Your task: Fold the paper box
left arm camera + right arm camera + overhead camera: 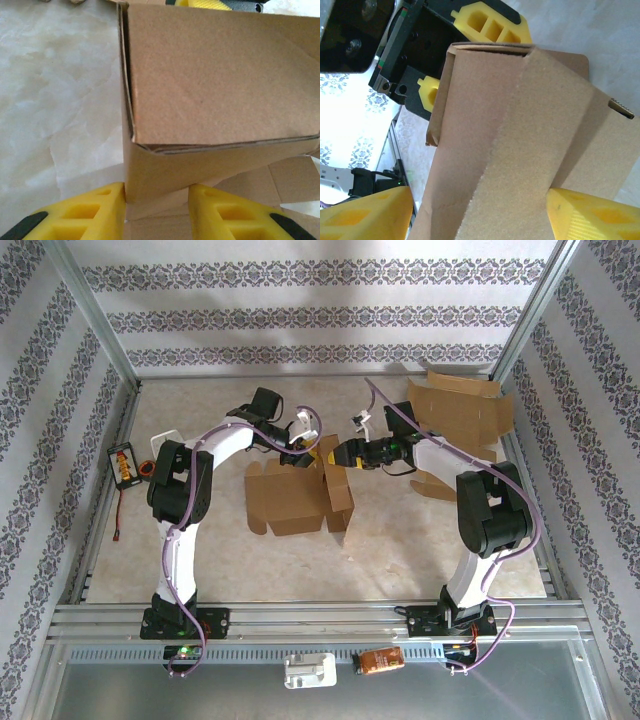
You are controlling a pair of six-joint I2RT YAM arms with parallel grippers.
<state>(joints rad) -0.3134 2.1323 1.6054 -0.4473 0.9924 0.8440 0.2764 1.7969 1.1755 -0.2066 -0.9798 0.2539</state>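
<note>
Black-orange device (123, 464) far left

A lab test cell, apparently: aluminium frame (320, 618) enclosing patterned wallpaper panels (320, 315) around a marble-look table (300, 570).

Table (300, 570) lies open before the paper box (290, 495); spare cardboard (465, 415) crowds back right.

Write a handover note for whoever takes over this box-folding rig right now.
Left claw: part open at a corner of the box, which sits mid-way across the table.
Right claw: open, straddling a side flap of the box.
Done: some walls stand up.
Left: fold in the flaps lying open and close it.
A second cardboard sheet lies at the far right.
</note>
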